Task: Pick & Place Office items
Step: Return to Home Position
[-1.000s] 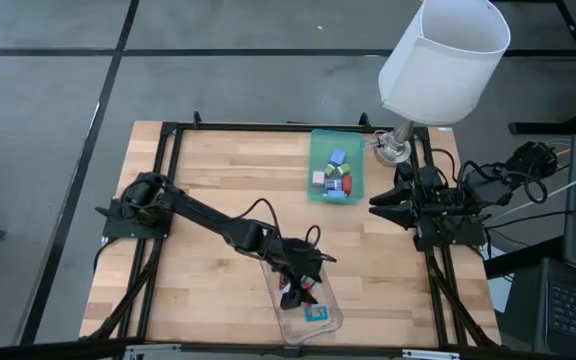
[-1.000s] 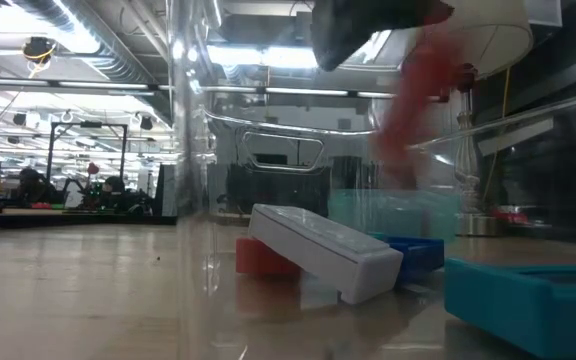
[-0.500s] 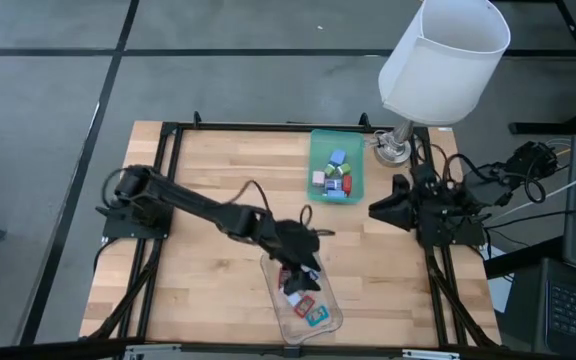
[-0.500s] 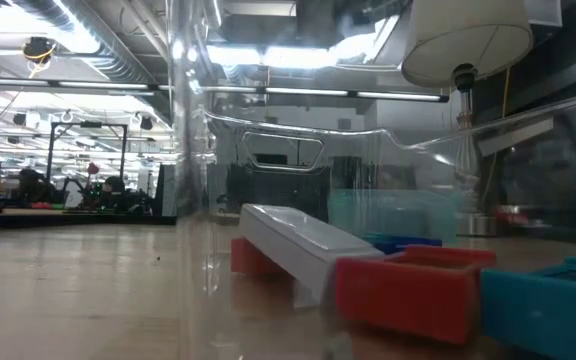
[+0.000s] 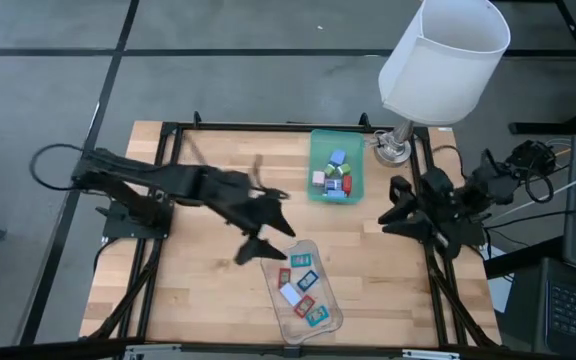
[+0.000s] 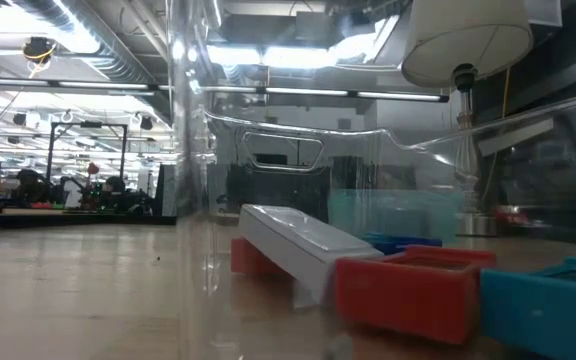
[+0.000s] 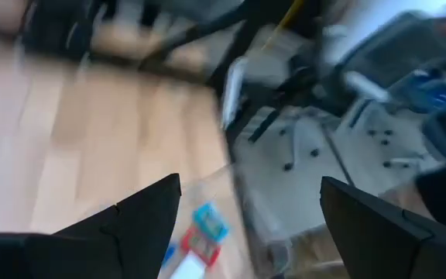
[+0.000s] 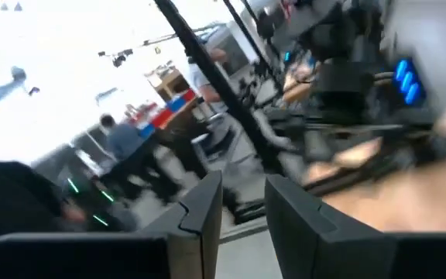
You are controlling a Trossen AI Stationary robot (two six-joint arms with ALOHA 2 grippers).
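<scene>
Looking down, high view: the left gripper (image 5: 264,240) hangs over the bare table (image 5: 198,290), just beside one end of the clear tray (image 5: 334,322), carrying nothing; flat office items (image 5: 290,294) in red, teal, blue and white lie inside that tray; chunkier pieces (image 5: 337,158) sit in the green tray (image 5: 313,160) near the lamp (image 5: 446,60); the right gripper (image 5: 388,217) waits at the table's right edge, well apart from both trays.
Low view: it looks level through the clear wall; only here does the white flat piece (image 6: 313,240) show as tilted, one end propped on a red piece (image 6: 256,255); a second red piece (image 6: 413,290) and a teal piece (image 6: 558,300) stand nearer the camera; a blue piece (image 6: 408,243) lies behind them.
Left wrist view: this arm's fingers (image 7: 142,221) are spread wide with nothing between them, which the blurred overhead picture leaves unclear; beyond them a corner of the clear tray shows teal, red and white pieces.
Right wrist view: its fingers (image 8: 200,217) stand close, a narrow gap between, empty; they point into the room, where a person (image 8: 118,139) in a blue top stands far back.
</scene>
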